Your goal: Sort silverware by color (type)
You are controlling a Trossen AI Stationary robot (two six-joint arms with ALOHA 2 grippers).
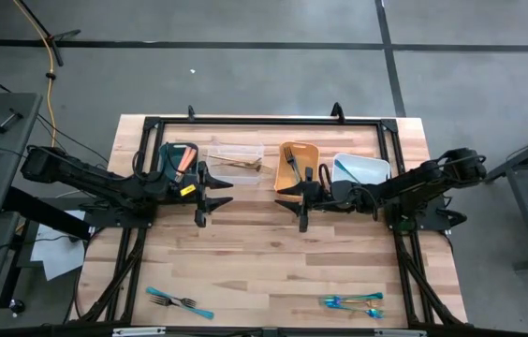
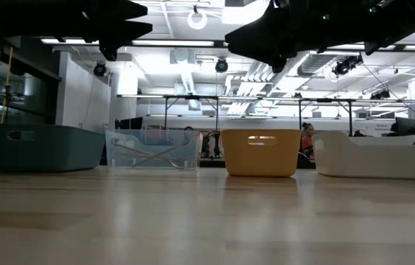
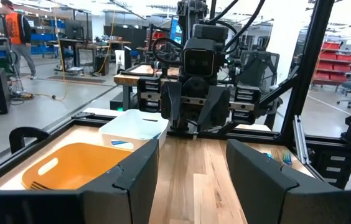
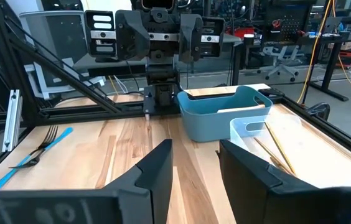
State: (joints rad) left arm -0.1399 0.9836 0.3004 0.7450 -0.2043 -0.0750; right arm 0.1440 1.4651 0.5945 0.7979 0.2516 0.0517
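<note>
My left gripper [image 1: 210, 194] and right gripper [image 1: 294, 197] hover open above mid-table, facing each other, fingers level and empty. My left gripper [image 3: 191, 180] and my right gripper [image 4: 194, 167] each show bare wood between the fingers. Silverware lies on the table near the front edge: two blue-handled forks [image 1: 180, 302] at the left, also in the right wrist view [image 4: 38, 152], and a cluster of teal-blue pieces [image 1: 353, 301] at the right. Other pieces lie in the bins: salmon-orange ones [image 1: 185, 161], gold ones [image 1: 241, 165], a dark fork [image 1: 292, 164] and a teal-blue one [image 1: 344, 170].
Four bins stand in a row along the far side: teal [image 1: 167, 150], clear [image 1: 222, 150], orange [image 1: 307, 150] and white [image 1: 372, 167]. A black frame [image 1: 264, 121] borders the table. Bare wood lies between the bins and the near edge. People show in the room behind.
</note>
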